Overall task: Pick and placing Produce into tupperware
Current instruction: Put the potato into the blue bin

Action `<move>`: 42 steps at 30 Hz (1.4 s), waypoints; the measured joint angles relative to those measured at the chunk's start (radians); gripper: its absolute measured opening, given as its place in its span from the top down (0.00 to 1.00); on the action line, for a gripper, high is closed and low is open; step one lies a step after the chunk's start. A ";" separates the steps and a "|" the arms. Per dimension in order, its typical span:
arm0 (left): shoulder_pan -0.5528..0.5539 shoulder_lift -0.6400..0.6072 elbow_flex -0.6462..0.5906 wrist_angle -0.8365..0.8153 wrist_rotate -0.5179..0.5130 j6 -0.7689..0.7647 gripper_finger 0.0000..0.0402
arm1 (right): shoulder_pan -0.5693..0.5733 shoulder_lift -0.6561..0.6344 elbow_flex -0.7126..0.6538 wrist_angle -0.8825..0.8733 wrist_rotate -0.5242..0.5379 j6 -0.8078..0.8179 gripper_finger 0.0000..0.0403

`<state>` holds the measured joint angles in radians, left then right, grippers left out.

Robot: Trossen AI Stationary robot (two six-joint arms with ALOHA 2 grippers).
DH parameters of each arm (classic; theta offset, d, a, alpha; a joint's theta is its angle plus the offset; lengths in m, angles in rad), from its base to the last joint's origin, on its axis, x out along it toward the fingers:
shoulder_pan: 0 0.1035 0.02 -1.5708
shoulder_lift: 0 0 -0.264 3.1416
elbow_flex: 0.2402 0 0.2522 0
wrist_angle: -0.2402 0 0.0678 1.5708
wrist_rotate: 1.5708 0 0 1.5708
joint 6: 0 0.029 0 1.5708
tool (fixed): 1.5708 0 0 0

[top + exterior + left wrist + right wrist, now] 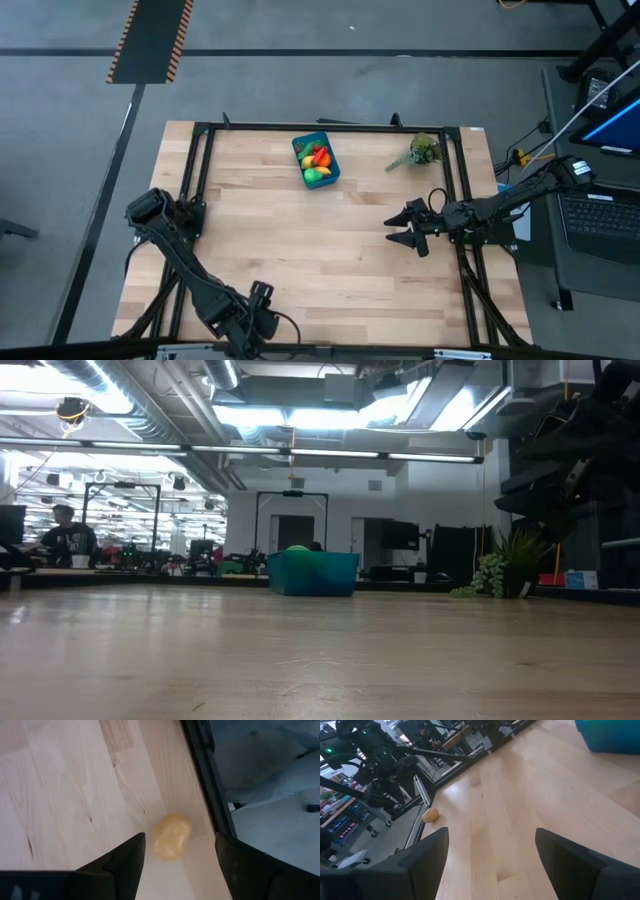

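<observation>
Wood table (300,260): left gripper (177,857) open over potato (171,836).

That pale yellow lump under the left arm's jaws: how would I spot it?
Find the wooden table and follow its near edge to the left gripper. Between its open jaws lies a pale yellow toy, alone beside the black frame rail, while the other produce fills the teal tub.
</observation>
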<state>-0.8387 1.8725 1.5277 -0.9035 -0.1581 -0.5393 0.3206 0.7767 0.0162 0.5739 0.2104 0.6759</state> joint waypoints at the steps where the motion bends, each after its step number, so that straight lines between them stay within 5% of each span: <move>1: 0.000 0.000 -0.003 0.003 0.000 0.006 0.42 | 0.000 0.000 0.000 0.000 0.000 0.000 0.26; 23: 0.000 -0.001 -0.192 0.166 0.022 0.015 0.42 | 0.000 0.000 0.000 -0.010 0.001 -0.002 0.26; 42: 0.000 0.130 -0.203 0.218 0.095 0.061 0.42 | 0.000 0.000 0.000 -0.010 0.001 0.000 0.26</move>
<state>-0.8387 2.0029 1.3247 -0.6858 -0.0628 -0.4786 0.3206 0.7769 0.0162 0.5636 0.2111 0.6755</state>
